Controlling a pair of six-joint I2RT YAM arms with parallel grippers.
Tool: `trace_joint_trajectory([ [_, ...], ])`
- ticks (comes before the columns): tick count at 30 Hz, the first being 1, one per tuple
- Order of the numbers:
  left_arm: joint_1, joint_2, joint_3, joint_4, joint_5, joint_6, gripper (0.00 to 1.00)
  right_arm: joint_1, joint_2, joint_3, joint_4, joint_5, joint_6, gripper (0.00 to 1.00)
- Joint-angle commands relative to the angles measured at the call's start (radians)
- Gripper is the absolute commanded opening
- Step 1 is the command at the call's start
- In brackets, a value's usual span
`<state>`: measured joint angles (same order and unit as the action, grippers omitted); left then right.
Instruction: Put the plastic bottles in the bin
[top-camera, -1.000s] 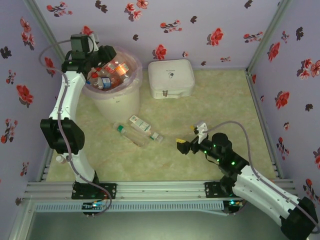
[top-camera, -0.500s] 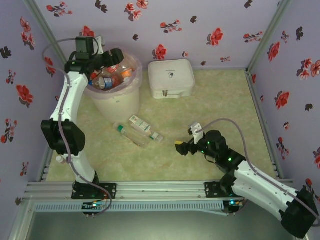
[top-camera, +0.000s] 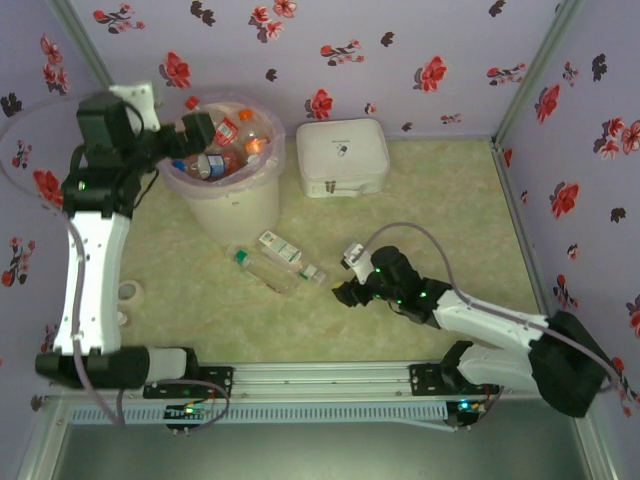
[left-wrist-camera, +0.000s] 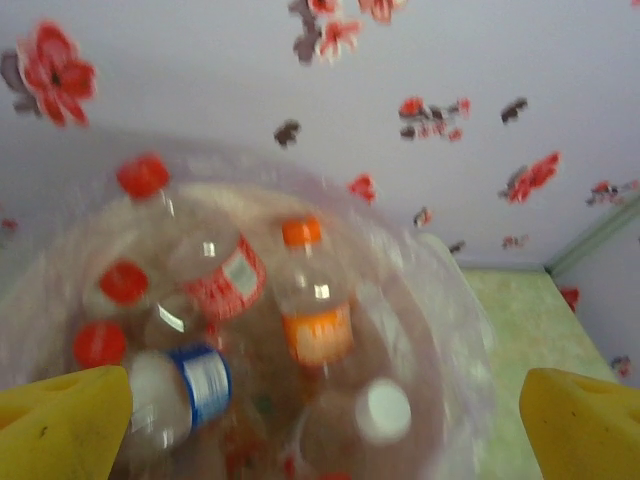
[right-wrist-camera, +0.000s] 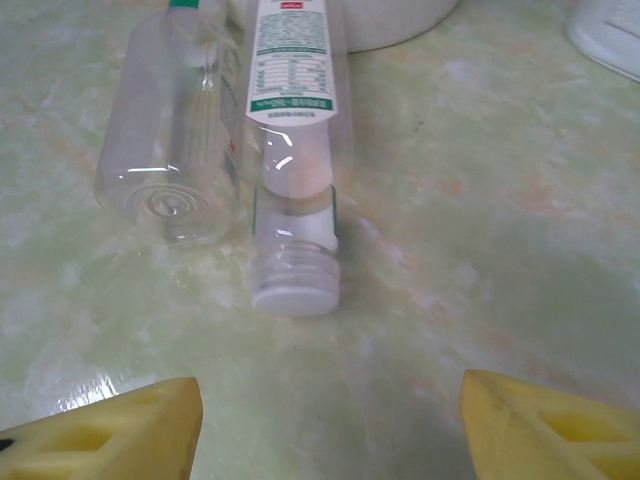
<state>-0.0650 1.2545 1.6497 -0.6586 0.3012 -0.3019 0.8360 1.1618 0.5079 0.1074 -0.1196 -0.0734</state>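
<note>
I am viewing the left pincer (left-wrist-camera: 320, 430) hanging with jaws wide apart over the bin (top-camera: 232, 200), where most plastic bottles (top-camera: 215, 152) are lying, while the right pincer (right-wrist-camera: 325, 425), jaws apart and empty, is facing two bottles (right-wrist-camera: 292, 150) lying side by side on the counter (right-wrist-camera: 480, 200).

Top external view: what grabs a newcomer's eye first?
The cream bin at back left, heaped with bottles capped red, orange and blue, the open left pincer at its rim. Then two clear bottles lying side by side on the table in front of it, the open right pincer pointed at them.
</note>
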Motion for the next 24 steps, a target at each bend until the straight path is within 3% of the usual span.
trace_joint_trajectory([
  [1, 0.000, -0.132, -0.204, 0.022, 0.094, -0.084, 1.00, 0.023, 0.114, 0.086, 0.062, -0.035, -0.059, 0.70],
  [8, -0.011, -0.371, -0.476, -0.022, 0.101, -0.175, 0.99, 0.029, 0.333, 0.204, 0.059, -0.070, -0.082, 0.72],
  [13, -0.015, -0.464, -0.498, -0.122, 0.088, -0.186, 0.98, 0.029, 0.430, 0.237, 0.095, -0.062, -0.061, 0.72],
  [19, -0.015, -0.497, -0.432, -0.213, -0.016, -0.139, 0.98, 0.028, 0.523, 0.293, 0.084, -0.087, -0.055, 0.71],
  [24, -0.015, -0.507, -0.436, -0.171, -0.001, -0.191, 0.96, 0.028, 0.556, 0.326, 0.073, -0.078, -0.042, 0.55],
])
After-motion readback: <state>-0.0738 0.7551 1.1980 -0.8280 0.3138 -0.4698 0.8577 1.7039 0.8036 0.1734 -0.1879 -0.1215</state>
